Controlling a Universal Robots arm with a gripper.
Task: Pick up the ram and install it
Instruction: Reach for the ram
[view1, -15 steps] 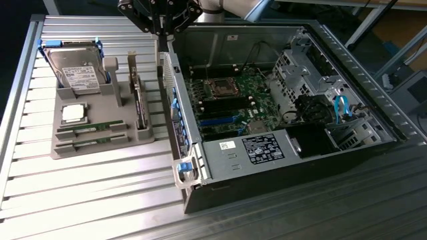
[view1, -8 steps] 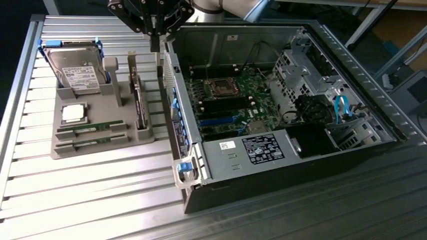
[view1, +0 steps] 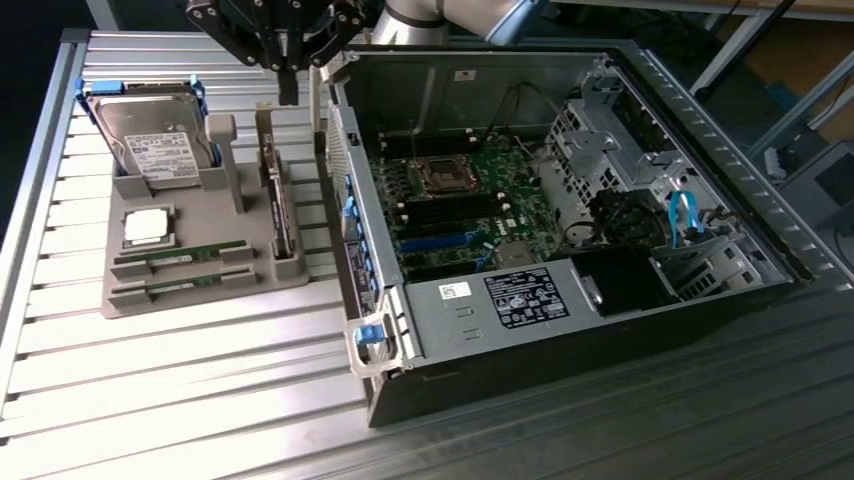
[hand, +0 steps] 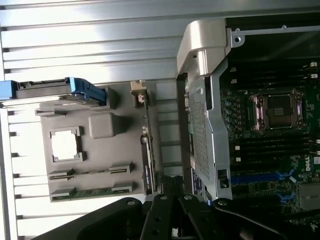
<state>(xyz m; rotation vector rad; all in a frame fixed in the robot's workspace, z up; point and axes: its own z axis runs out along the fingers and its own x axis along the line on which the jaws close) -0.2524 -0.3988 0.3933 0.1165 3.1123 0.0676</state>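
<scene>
Two green ram sticks stand on edge in slots at the near end of the grey tray (view1: 200, 215): one ram stick (view1: 180, 257) (hand: 92, 172) and a second ram stick (view1: 183, 288) (hand: 92, 191) beside it. My gripper (view1: 288, 97) (hand: 170, 187) hangs high over the tray's far edge, next to the open computer case (view1: 561, 300), well away from both sticks. Its fingers are shut with nothing between them. The motherboard (view1: 461, 215) (hand: 270, 145) lies exposed inside the case, with dark memory slots (hand: 270, 150) beside the processor socket (view1: 443, 177) (hand: 277, 111).
The tray also holds a silver hard drive (view1: 154, 140) in blue rails (hand: 82, 90), a square processor chip (view1: 147, 227) (hand: 65, 145) and a card standing on edge (view1: 278, 205) (hand: 146, 150). The case wall (view1: 350, 200) rises right beside the tray. Slatted metal table (view1: 174, 390) all around.
</scene>
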